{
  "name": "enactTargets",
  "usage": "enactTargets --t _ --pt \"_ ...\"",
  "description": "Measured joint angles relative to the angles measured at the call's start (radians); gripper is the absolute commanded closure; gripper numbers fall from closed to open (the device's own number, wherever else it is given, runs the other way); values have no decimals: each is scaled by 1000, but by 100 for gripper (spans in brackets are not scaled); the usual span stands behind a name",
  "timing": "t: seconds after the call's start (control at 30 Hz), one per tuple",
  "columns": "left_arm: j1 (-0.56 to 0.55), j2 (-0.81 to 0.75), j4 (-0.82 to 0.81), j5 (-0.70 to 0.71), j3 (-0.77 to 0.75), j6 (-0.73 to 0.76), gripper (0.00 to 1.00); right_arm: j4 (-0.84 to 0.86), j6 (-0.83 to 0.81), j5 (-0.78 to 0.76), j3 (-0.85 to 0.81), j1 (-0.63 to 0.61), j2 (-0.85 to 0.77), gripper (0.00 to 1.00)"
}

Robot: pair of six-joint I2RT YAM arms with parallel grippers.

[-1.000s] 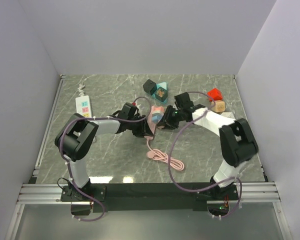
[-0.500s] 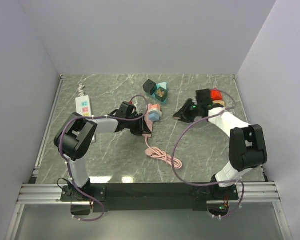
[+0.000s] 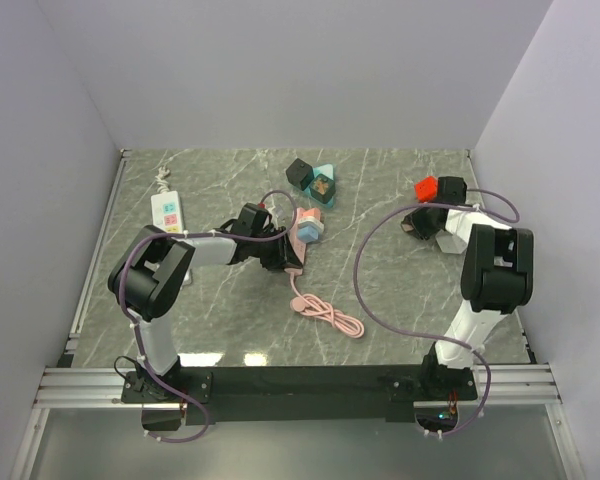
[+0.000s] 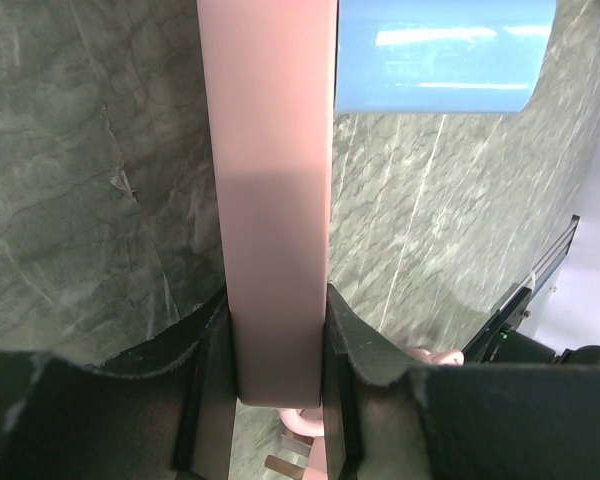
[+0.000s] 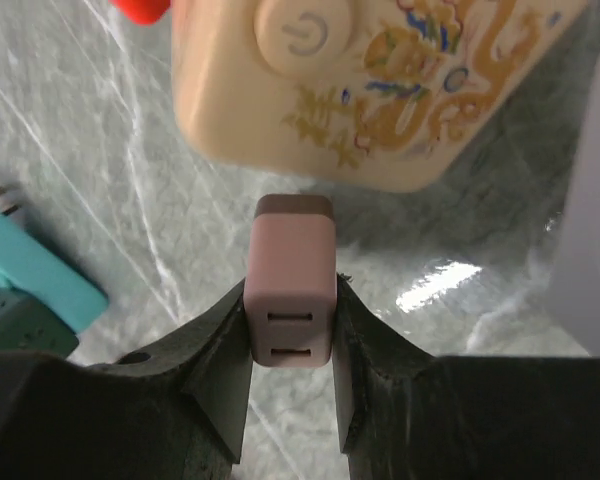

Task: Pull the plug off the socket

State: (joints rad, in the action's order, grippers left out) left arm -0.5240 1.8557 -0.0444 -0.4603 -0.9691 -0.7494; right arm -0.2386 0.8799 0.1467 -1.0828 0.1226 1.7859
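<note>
- The pink cable (image 3: pixel 325 312) lies in loose loops on the marble table (image 3: pixel 220 320), on the near side of the socket and running up to the socket's near end.
- The left gripper (image 3: pixel 283 255) sits at the socket's near end, coming in from the socket's left. Its jaws are narrowed and clamped on the pink socket (image 3: pixel 300 238).
- In the left wrist view the two dark fingers (image 4: pixel 205 370) press both long sides of the socket's pink body (image 4: pixel 270 200). A light blue part (image 4: pixel 445 55) sits against the socket's right long side.
- The right gripper (image 3: pixel 416 222) is well to the right of the socket, near the table's right side. Its jaws are narrowed and hold the small pink plug (image 5: pixel 290 290) between the fingertips.
- The plug is apart from the socket and out of it. Its face, with two slots, is turned towards the wrist camera.
- Just beyond the plug is a cream box (image 5: pixel 370 90) with a round power button and a dragon pattern.
- A red block (image 3: pixel 427 187) lies far right of the socket, slightly farther back than the right gripper.
- A white power strip (image 3: pixel 167 210) lies well left of the socket.
- A teal block (image 3: pixel 323 184) and a black cube (image 3: pixel 300 172) stand just behind the socket, touching each other.
</note>
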Motion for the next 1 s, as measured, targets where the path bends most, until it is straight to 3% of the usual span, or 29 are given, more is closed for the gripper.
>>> enactTargets --t 0.1,0.2,0.3,0.6,0.87,1.0 --pt "0 0 2 -6 0 1 99 3 5 -6 -23 14 33 49" --pt "1 0 3 -8 0 2 99 -2 2 -11 -30 23 35 30" --pt "1 0 5 -9 0 4 99 -26 -13 -2 -30 26 34 19" --pt "1 0 10 -10 -2 9 99 -155 -88 64 -34 -29 -105 13" --pt "2 0 14 -13 -4 13 99 -121 -142 172 -35 -333 -168 13" --pt "2 0 15 -13 -4 13 99 -93 -150 212 -33 -418 -165 13"
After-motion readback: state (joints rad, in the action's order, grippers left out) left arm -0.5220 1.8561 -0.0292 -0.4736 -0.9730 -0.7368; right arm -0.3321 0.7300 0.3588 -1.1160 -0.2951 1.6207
